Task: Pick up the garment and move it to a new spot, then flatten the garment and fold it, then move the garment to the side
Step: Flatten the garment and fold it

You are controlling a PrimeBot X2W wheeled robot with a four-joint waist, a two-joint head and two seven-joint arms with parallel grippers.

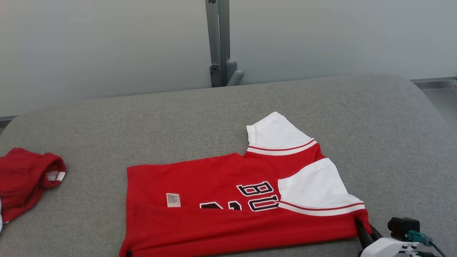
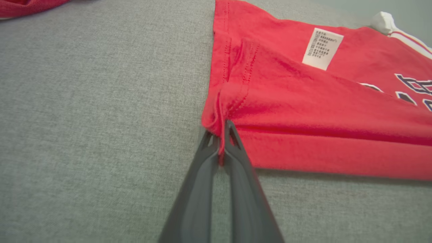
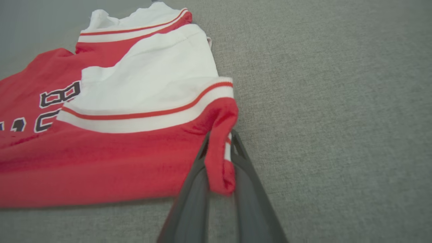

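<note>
Red/white jersey (image 1: 228,192) lies centre-right on the gray table (image 1: 142,117), its near edge folded over, so the lettering is partly hidden; only "BU" reads. A 2nd red garment (image 1: 25,178) at 9 o'clock is cut off by the frame edge. Left gripper (image 2: 220,131) is pinched tight on the hem corner at the jersey's 7 o'clock. Right gripper (image 3: 221,136) is clamped on the bunched red corner by the white sleeve at 4 o'clock, w/ cloth between the fingers.

Letters "BU" on red jersey (image 1: 200,178); care label (image 1: 173,200) print too small to read.
</note>
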